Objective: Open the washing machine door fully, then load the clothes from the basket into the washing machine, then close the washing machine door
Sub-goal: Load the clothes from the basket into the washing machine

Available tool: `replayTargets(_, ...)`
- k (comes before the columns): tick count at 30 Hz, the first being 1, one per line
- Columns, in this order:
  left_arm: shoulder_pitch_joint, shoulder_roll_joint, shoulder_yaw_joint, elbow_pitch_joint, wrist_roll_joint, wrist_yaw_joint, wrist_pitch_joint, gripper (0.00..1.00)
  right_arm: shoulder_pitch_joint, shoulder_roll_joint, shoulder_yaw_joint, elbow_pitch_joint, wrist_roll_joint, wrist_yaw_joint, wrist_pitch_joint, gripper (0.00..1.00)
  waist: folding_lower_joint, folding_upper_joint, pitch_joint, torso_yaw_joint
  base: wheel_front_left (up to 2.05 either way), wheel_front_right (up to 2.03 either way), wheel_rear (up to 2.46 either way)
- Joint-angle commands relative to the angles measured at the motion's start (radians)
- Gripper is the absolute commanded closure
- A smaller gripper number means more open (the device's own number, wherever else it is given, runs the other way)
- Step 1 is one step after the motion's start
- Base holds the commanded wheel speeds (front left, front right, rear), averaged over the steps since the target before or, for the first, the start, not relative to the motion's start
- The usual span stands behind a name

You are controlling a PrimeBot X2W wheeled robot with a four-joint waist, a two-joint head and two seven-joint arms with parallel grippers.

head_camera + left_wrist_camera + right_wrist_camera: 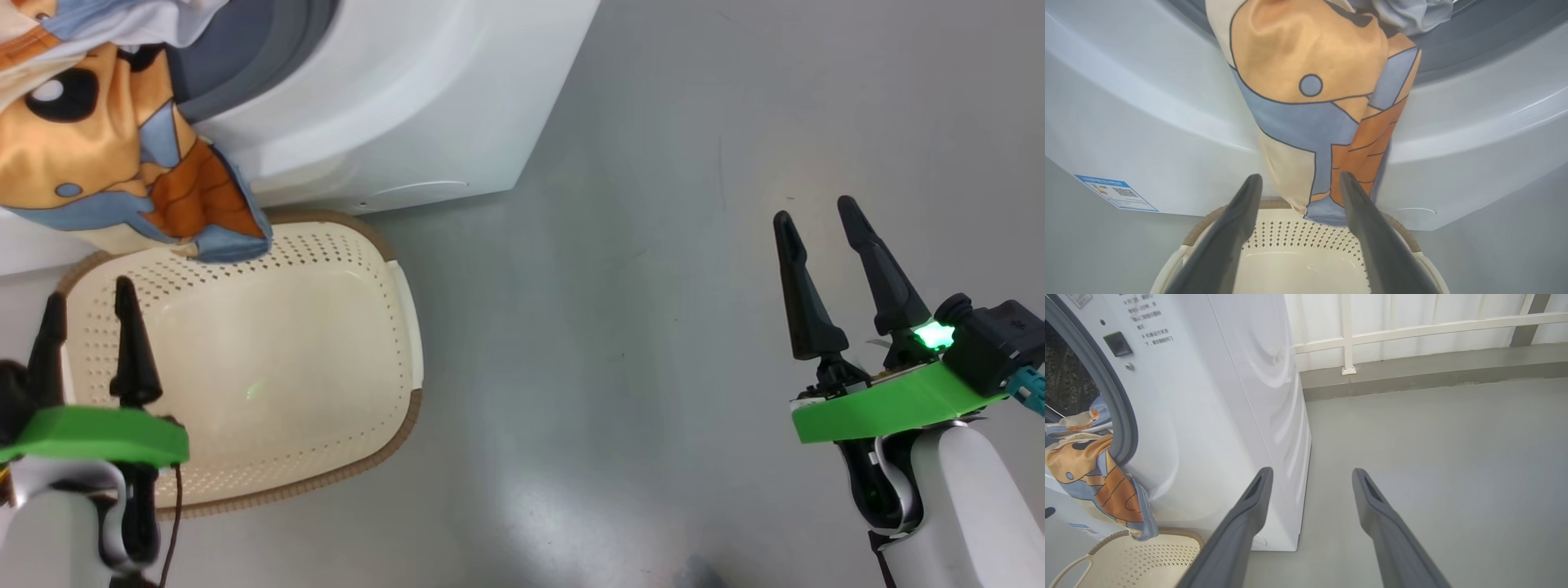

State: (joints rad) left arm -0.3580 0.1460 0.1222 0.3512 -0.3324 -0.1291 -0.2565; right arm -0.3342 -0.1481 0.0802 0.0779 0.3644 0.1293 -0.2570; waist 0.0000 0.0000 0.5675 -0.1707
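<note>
The white washing machine stands at the top left, its opening uncovered; its door is out of view. Light blue and orange-brown clothes hang out of the grey gasket over the machine's front, and their lower end dangles onto the basket's back rim. The cream basket sits on the floor before the machine, its inside bare. My left gripper is open above the basket's left part, with the hanging clothes just beyond its fingertips. My right gripper stays open over the bare floor, far to the right.
Grey floor spreads right of the machine and basket. In the right wrist view a white railing and a low kerb run along the far wall. A blue label sits on the machine's lower front corner.
</note>
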Motion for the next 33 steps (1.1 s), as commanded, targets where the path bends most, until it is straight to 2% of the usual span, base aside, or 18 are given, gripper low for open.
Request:
replayTargets(1,-0.026,0.036,0.019,0.018,-0.012,-0.002,-0.005,0.0,-0.007,0.003,0.02,-0.021,0.004,0.001,-0.005,0.0,0.0,0.0,0.003,-0.008,0.0,0.0,0.0)
replayTargets(17,-0.283,0.115,-0.066,0.35,-0.074,-0.002,-0.005,0.0,-0.026,0.015,0.024,-0.025,0.008,0.001,-0.005,0.0,0.0,0.0,0.042,-0.045,0.0,0.0,0.0)
replayTargets(28,-0.352,0.157,-0.137,0.417,-0.138,-0.002,-0.005,0.0,-0.032,0.02,0.023,-0.026,0.006,0.001,-0.005,0.0,0.0,0.0,0.057,-0.056,0.0,0.0,0.0)
replayTargets(29,-0.354,0.159,-0.144,0.412,-0.147,-0.002,-0.005,0.12,-0.032,0.02,0.022,-0.027,0.006,0.001,-0.005,0.0,0.0,0.0,0.058,-0.055,0.0,0.0,0.0)
replayTargets(31,-0.357,0.161,-0.156,0.402,-0.164,-0.002,-0.005,0.45,-0.033,0.02,0.02,-0.027,0.006,0.001,-0.005,0.0,0.0,0.0,0.061,-0.054,0.0,0.0,0.0)
replayTargets(33,-0.358,0.164,-0.168,0.393,-0.175,-0.002,-0.005,0.62,-0.034,0.02,0.019,-0.027,0.005,0.001,-0.005,0.0,0.0,0.0,0.063,-0.052,0.0,0.0,0.0)
